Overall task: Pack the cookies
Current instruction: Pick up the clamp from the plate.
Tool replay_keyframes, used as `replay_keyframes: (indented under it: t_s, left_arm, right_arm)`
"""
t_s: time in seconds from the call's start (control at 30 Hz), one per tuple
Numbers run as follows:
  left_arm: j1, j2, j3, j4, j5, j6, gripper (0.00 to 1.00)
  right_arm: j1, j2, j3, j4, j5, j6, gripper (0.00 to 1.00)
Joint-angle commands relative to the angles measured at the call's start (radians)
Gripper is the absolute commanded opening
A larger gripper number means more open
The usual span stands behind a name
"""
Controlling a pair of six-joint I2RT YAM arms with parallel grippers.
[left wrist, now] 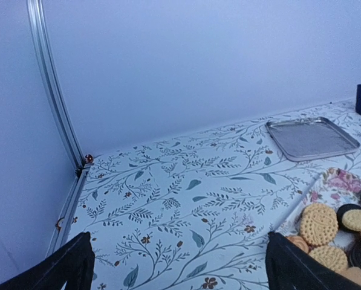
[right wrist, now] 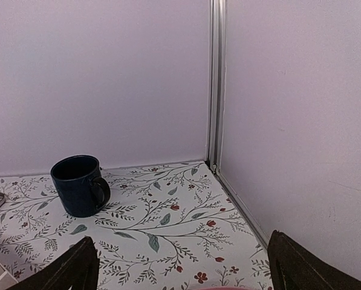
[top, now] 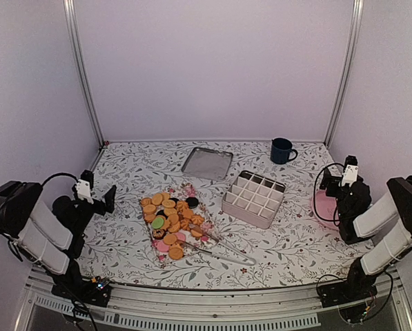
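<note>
The cookies (top: 170,219) lie heaped on a floral tray (top: 190,190) at the table's middle left: mostly orange-golden discs, a few dark, pink and one green. Some of the cookies (left wrist: 318,223) show at the lower right of the left wrist view. A white gridded box (top: 254,198) stands right of the heap. My left gripper (top: 103,200) hangs open at the left, apart from the cookies, with nothing between its fingers (left wrist: 71,269). My right gripper (top: 338,181) is open at the far right over a pink plate (top: 321,207), its fingers (right wrist: 301,266) empty.
Metal tongs (top: 223,249) lie by the tray's near right corner. A flat metal tray (top: 207,163) sits at the back middle, also seen as the metal tray (left wrist: 311,138). A dark blue mug (top: 282,150) stands back right; the mug (right wrist: 78,185) is ahead of the right gripper. Walls enclose the table.
</note>
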Motion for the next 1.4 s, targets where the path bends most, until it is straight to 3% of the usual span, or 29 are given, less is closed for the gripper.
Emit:
replay_keyframes:
  t_s: [0.0, 0.1, 0.27, 0.4, 0.5, 0.6, 0.7, 0.77, 0.9, 1.0, 1.17, 1.37]
  left_arm:
    - [0.035, -0.132, 0.023, 0.064, -0.003, -0.05, 0.99]
    - [0.038, -0.171, 0.011, 0.059, 0.004, -0.053, 0.99]
    - [0.038, -0.199, 0.027, 0.009, 0.013, -0.05, 0.99]
    - [0.039, -0.222, 0.053, -0.053, 0.002, -0.051, 0.99]
    - [0.04, -0.257, 0.09, -0.135, -0.07, -0.079, 0.99]
    - [0.041, -0.283, 0.083, -0.107, -0.064, -0.066, 0.99]
    - [0.041, -0.276, 0.148, -0.137, -0.089, -0.023, 0.99]
    - [0.039, -0.266, 0.26, -0.293, -0.118, 0.007, 0.99]
    - [0.022, -0.236, 0.483, -0.755, -0.126, 0.048, 0.99]
    - [0.016, -0.294, 0.545, -0.938, -0.067, 0.029, 0.99]
    - [-0.011, -0.233, 0.784, -1.476, 0.017, 0.027, 0.99]
    - [-0.033, -0.279, 0.885, -1.75, 0.112, 0.059, 0.99]
  right_arm:
    - [0.015, -0.12, 0.047, -0.168, 0.103, 0.011, 0.99]
    - [0.014, -0.223, 0.161, -0.407, 0.163, 0.038, 0.99]
    - [0.013, -0.317, 0.259, -0.547, 0.1, 0.027, 0.99]
    - [0.013, -0.369, 0.338, -0.718, 0.068, 0.247, 0.99]
    - [0.014, -0.389, 0.453, -0.924, -0.057, 0.267, 0.99]
    - [0.014, -0.36, 0.557, -1.104, -0.176, 0.318, 0.99]
    - [0.046, -0.331, 0.591, -1.192, -0.231, 0.36, 0.99]
    - [0.121, -0.328, 0.589, -1.2, -0.228, 0.348, 0.99]
    - [0.298, -0.294, 0.636, -1.259, -0.199, 0.278, 0.99]
    - [0.412, -0.249, 0.691, -1.325, -0.167, 0.238, 0.99]
    - [0.574, -0.154, 0.778, -1.4, -0.219, 0.199, 0.99]
    - [0.74, -0.029, 0.849, -1.495, -0.299, 0.164, 0.99]
